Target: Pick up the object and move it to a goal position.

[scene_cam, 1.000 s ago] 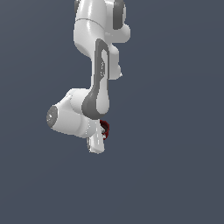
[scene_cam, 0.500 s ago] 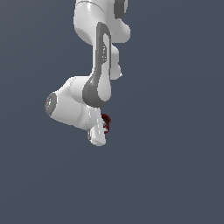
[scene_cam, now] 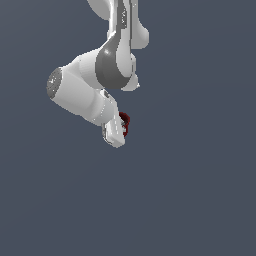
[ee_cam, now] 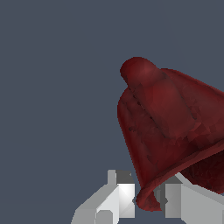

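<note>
The arm (scene_cam: 107, 70) is reaching down from the exterior view's upper edge, where its top links are running out of frame, and its bulky grey-and-white wrist is blocking most of what sits below it. The pincer (scene_cam: 121, 131) is hanging at the arm's low end, and from this side its fingers are hard to tell apart. The mug (scene_cam: 124, 121) is showing only as a small dark red sliver peeking out on the exterior view's right of the pincer body, lifted clear of anything beneath. In the wrist view the mug (ee_cam: 170, 131) is filling much of the picture, its far side cut off by the frame edge, with its rim sitting down between the two white fingers (ee_cam: 120, 192); the pincer (ee_cam: 151, 197) is clamped on the mug's wall. Behind everything a flat, even slate-blue backdrop is filling both views, with no seam, shadow or edge marking a desk or floor.
</note>
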### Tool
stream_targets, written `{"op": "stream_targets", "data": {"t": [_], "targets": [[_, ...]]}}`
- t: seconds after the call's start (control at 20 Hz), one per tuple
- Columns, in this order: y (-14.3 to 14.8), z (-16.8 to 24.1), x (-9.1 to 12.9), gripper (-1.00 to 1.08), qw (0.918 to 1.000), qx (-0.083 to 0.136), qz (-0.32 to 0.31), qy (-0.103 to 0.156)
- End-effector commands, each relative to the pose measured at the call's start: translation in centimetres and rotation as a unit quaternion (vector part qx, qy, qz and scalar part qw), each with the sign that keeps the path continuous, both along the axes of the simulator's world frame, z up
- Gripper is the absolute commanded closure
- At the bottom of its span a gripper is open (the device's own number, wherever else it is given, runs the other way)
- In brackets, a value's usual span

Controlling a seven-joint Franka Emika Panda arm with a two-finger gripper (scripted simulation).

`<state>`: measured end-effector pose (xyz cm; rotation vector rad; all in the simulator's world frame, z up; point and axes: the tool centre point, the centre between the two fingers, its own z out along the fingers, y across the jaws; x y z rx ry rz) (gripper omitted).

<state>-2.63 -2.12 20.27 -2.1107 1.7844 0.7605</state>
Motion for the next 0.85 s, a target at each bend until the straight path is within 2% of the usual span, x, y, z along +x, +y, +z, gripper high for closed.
{"op": "stream_targets", "data": {"t": [0.0, 0.4, 0.8], "targets": [[0.4, 2.3, -0.9, 1.08, 1.0, 0.0, 0.0, -0.001], [1.3, 7.5, -2.8, 1.08, 1.0, 0.0, 0.0, -0.001], [1.6, 9.4, -3.3, 1.08, 1.0, 0.0, 0.0, -0.001]]}}
